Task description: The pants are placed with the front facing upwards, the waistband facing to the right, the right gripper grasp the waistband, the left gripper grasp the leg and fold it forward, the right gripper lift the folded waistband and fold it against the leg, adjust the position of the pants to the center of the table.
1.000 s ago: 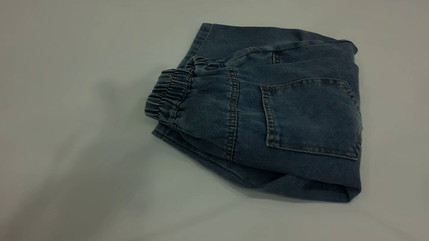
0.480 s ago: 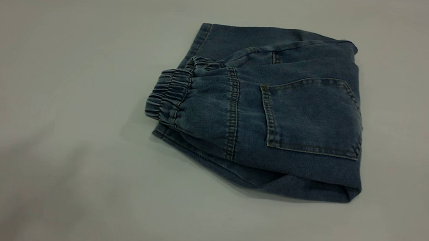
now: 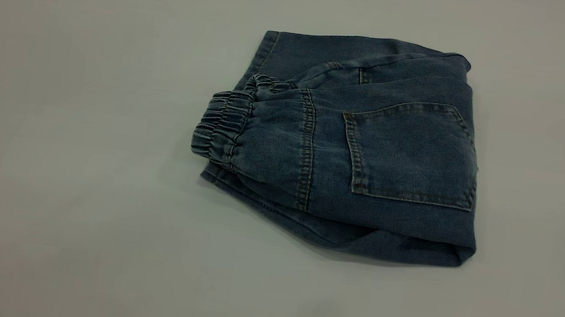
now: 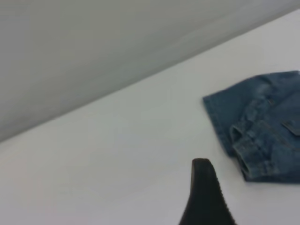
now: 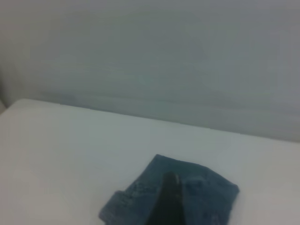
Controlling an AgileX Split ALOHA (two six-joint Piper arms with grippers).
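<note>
Both grippers show me just one dark fingertip each, left gripper (image 4: 205, 197) and right gripper (image 5: 168, 201), so I cannot tell their spread; folded pants (image 3: 355, 146) lie apart.

Pants (image 3: 349, 145): blue denim cloth, matt, faded in patches; tan topstitching along seams and patch pocket (image 3: 414, 154). Waistband (image 3: 221, 126): same denim, gathered into tight ridges. Table (image 3: 70, 152): white, smooth, matt. Left gripper (image 4: 204, 197) finger: black, matt, finely ribbed edge.
</note>
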